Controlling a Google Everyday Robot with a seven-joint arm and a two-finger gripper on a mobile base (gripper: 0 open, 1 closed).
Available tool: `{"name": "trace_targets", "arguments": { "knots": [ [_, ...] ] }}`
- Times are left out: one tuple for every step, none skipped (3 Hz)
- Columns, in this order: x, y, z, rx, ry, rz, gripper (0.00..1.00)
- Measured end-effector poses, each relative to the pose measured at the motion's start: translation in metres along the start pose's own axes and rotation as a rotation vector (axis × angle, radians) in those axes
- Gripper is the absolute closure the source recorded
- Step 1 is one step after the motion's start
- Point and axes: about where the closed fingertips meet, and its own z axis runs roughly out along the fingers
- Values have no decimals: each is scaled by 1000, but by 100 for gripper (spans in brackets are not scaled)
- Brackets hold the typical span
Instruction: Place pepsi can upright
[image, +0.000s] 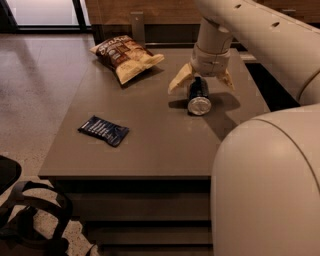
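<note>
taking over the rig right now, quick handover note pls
Gripper: low over the far right of the table, jaws open, one on each side of the pepsi can, not clamping it.
Pepsi can: apparently on its side, silver end toward the camera.
Done: gripper lined up on the can.
Left: grasp it, stand it on end, release.
Also on the table: chip bag at the back, blue packet front left.
</note>
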Motion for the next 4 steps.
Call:
{"name": "trace_targets", "arguments": {
  "knots": [
    [-3,1,4,-2,-5,-1,25],
    [-4,2,6,-3,-7,-2,47],
    [-6,3,8,-4,-9,-3,72],
    [-8,4,11,-4,-11,-4,95]
  ]
}}
